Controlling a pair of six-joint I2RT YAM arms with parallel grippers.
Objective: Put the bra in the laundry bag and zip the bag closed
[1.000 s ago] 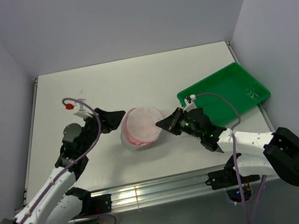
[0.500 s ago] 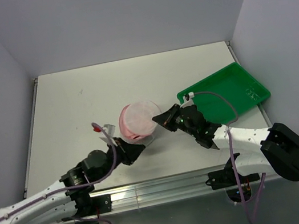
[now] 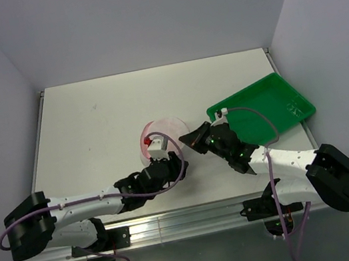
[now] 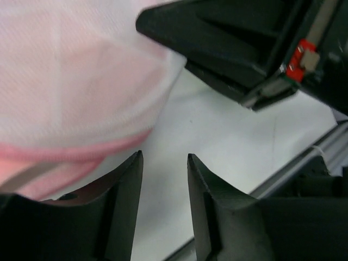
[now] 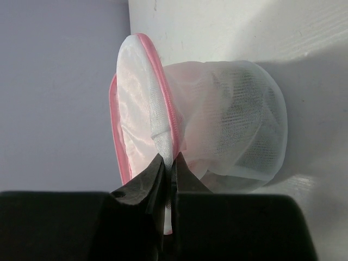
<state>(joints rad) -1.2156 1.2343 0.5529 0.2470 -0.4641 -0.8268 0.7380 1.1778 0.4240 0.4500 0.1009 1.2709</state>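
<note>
Left arm (image 3: 80, 206): we see it lying low, stretched rightward along the near edge of the table (image 3: 91, 118), its forearm almost level.
Left wrist: we see it bent towards the table's middle, with a cable looping over it.
Left claw (image 4: 163, 163): we find its two dark fingers (image 4: 122, 206) standing apart, with a bare gap between them and nothing gripped.
Right arm (image 3: 288, 163): we see it reaching from the right base leftward and away from the near edge.
Right claw (image 5: 169, 166): we find its fingers pressed together, pinching a fold at the rim of the laundry bag (image 5: 228, 125).
Both claws: we see them near each other at the table's middle, not touching.
</note>
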